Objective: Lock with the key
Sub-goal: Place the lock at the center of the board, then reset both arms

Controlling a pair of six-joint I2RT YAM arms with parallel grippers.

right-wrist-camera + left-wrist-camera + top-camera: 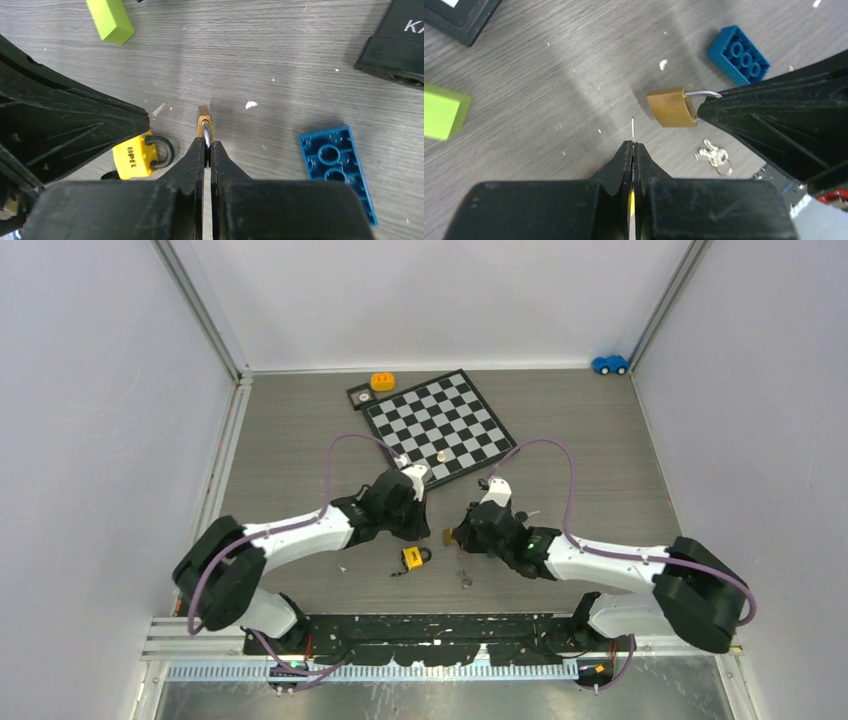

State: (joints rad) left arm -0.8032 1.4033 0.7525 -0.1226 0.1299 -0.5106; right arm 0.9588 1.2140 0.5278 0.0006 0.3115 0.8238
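Note:
My left gripper point(632, 145) is shut on a thin silvery key point(632, 127). Its blade sticks out past the fingertips and points toward a brass padlock point(671, 106), a short gap away. My right gripper point(207, 145) is shut on that brass padlock's point(203, 125) shackle and holds it just above the table. In the top view the two grippers point(425, 522) point(460, 536) face each other near the table's front middle, with the padlock point(449, 536) between them. A spare bunch of keys point(713, 156) lies on the table.
A yellow padlock point(134, 155) point(413, 558) lies under the left arm. A blue brick point(336, 165), a green block point(110, 19) and a black box point(400, 45) lie around. A chessboard point(440, 425) and a blue toy car point(610, 364) sit farther back.

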